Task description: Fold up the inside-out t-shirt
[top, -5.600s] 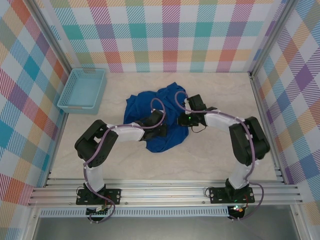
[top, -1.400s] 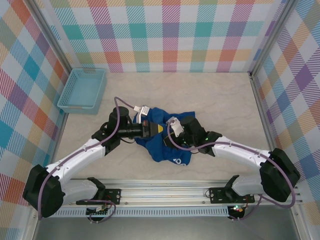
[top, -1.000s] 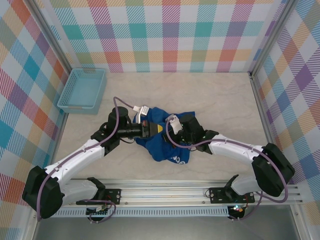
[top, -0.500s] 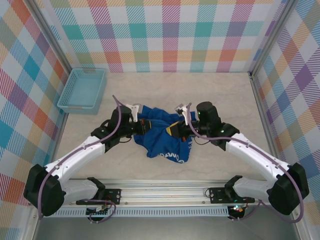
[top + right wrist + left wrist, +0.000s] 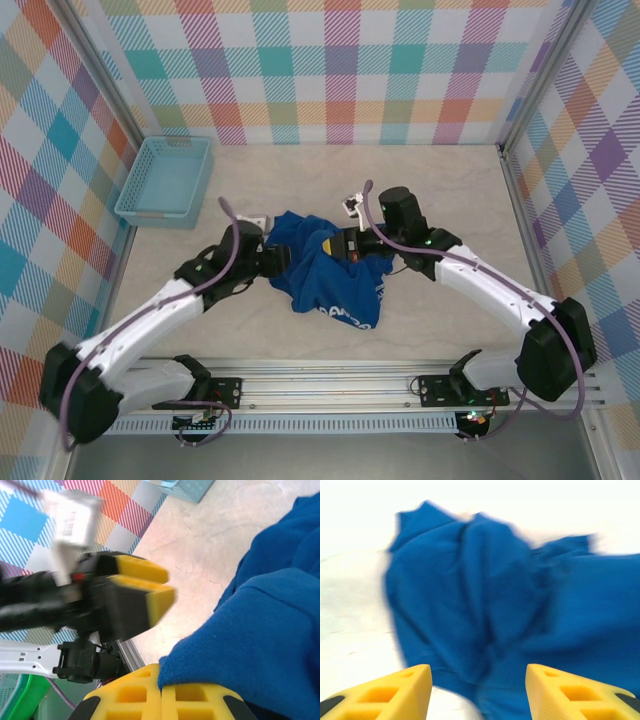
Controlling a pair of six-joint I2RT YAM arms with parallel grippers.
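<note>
1. Lying crumpled about the middle of the tabletop (image 5: 450,200), the inside-out t-shirt (image 5: 320,285) is seen, with white lettering shown along its near edge.
2. Left gripper (image 5: 479,687): fingers are spread and nothing is held; the cloth is just ahead.
3. Right gripper (image 5: 161,692): fingers are pressed together on a fold of the t-shirt.
4. Basket (image 5: 165,180) is noted at the far left corner, well apart.

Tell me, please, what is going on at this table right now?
Two robot arms are working on a crumpled royal-blue t-shirt in the middle of the table. The right gripper is shut on a fold of it; the left gripper is open beside the shirt, gripping nothing. The shirt is not yet folded.
</note>
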